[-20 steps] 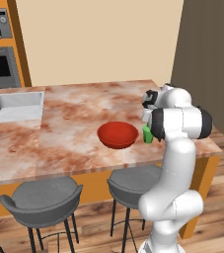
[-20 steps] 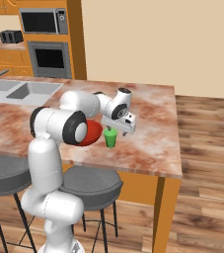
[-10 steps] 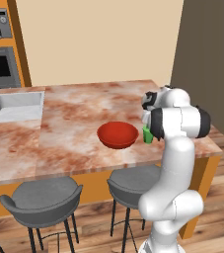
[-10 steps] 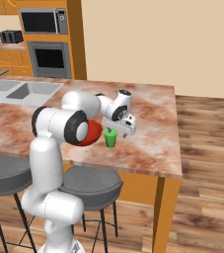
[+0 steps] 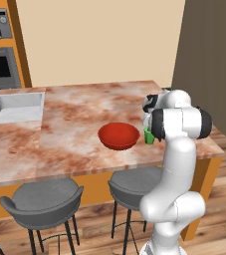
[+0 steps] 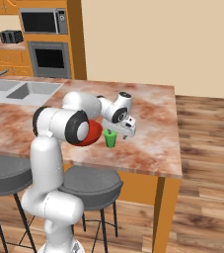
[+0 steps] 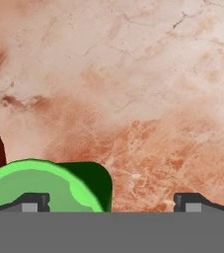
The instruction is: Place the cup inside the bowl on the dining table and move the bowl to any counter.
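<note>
The hand [image 6: 122, 133] hung released above the cup [image 6: 110, 138], which stood on the worktop [image 6: 153, 133] just at the bowl's [image 5: 118, 136] 3 o'clock. Reaching stage; next, centre over the cup, descend, clench.

Marbled dining table [image 5: 69, 134] with inset sink [image 5: 12, 107], red bowl [image 5: 118, 135], green cup [image 6: 110, 138] just beside it
</note>
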{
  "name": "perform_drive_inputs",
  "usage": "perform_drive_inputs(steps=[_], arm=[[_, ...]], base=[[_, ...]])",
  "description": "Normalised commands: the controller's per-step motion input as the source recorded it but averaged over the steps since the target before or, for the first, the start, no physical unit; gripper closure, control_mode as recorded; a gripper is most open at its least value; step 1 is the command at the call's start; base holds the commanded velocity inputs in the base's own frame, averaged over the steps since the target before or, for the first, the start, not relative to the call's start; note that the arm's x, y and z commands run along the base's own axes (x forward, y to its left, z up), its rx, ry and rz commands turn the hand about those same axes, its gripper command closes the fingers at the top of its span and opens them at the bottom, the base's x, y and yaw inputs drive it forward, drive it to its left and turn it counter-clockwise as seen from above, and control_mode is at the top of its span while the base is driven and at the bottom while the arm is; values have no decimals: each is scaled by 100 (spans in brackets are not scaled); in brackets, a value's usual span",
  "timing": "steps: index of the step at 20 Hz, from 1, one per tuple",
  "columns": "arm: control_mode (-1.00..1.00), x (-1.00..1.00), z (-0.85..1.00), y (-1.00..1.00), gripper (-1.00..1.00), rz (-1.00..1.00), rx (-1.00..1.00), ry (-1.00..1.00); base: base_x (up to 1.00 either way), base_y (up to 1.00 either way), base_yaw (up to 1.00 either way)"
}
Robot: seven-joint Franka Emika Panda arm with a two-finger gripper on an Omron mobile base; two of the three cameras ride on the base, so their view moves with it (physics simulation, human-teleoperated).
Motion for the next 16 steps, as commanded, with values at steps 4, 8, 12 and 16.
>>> perform_drive_inputs(steps=[4, 8, 12, 16], arm=[[-100, 2, -3, 0, -100, 0, 0, 0], [-100, 1, -4, 0, -100, 0, 0, 0], [-100, 0, -7, 0, -100, 0, 0, 0], [-100, 0, -10, 0, -100, 0, 0, 0]], base=[[0, 0, 0], [0, 0, 0], [0, 0, 0], [0, 0, 0]])
